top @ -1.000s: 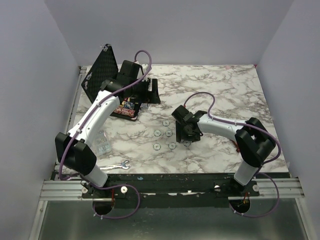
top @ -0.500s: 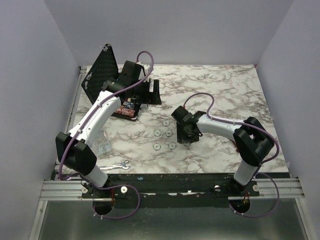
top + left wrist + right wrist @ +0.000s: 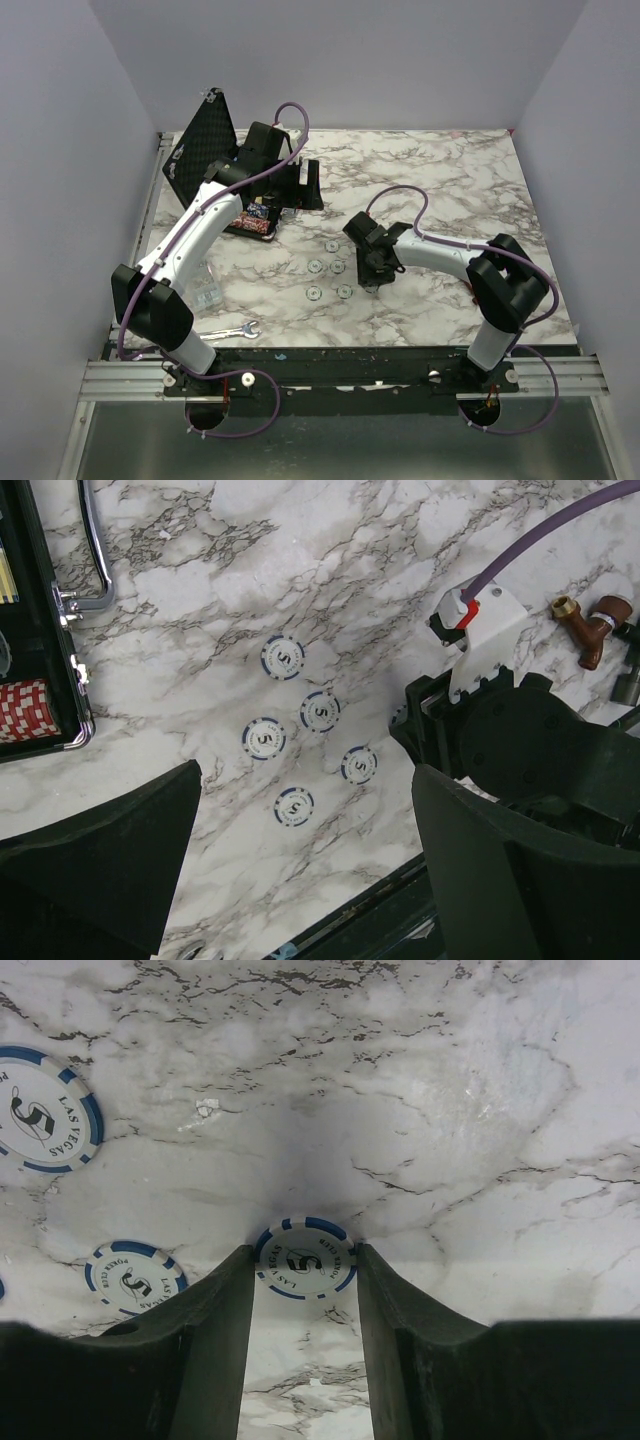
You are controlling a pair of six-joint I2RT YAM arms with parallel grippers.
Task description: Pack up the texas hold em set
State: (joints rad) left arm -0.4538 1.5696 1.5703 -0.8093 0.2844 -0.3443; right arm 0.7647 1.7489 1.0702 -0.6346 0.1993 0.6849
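The black case (image 3: pixel 200 140) stands open at the back left, and its tray (image 3: pixel 40 630) holds a row of red chips (image 3: pixel 22 708). Several white-and-blue chips (image 3: pixel 337 267) lie loose on the marble mid-table, seen also as chips (image 3: pixel 320 711) in the left wrist view. My right gripper (image 3: pixel 374 278) is down at the table, right of that group. In its wrist view the right gripper (image 3: pixel 304 1260) has both fingertips touching the edges of one flat chip (image 3: pixel 304 1257). My left gripper (image 3: pixel 285 185) hovers by the case. The left gripper (image 3: pixel 305 780) is open and holds nothing.
A silver wrench (image 3: pixel 228 333) lies near the front left edge, with a clear plastic piece (image 3: pixel 205 285) behind it. A brown tap-shaped piece (image 3: pixel 585 630) lies in the crook of the right arm. Two more chips (image 3: pixel 45 1108) sit left of the right fingers. Walls close in three sides.
The right gripper's fingers have closed in until they touch the chip on both sides. The left arm has barely shifted and stays open.
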